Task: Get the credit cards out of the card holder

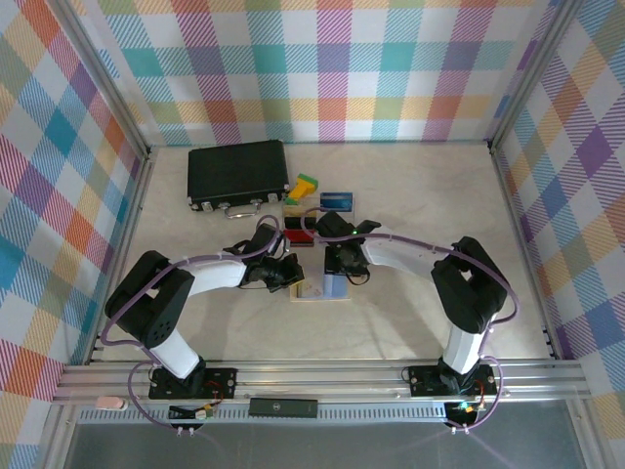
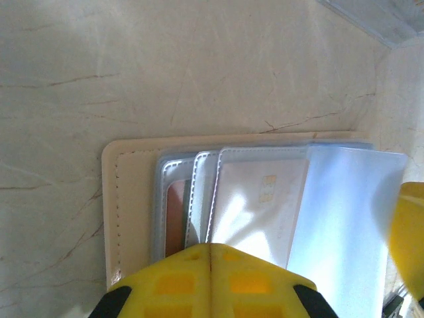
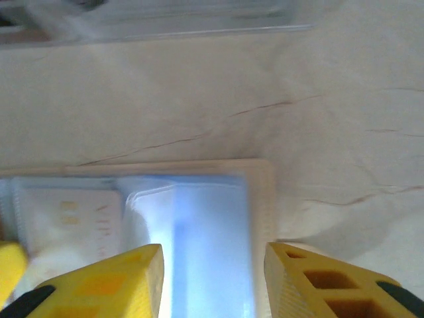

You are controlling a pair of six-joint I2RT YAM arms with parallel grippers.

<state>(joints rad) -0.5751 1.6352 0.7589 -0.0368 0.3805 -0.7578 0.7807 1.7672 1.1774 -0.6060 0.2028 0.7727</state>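
Marbled surface, plaid walls: one blue card already lies out, yet the card holder between the arms holds a whitish card and a tan card. At its edge the left tool is clenched empty; the right tool hangs released over it.

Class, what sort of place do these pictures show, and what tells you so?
Probably a robot test bench: a left arm and right arm bolted to a metal rail, checked panels walling the table, a black case set out.
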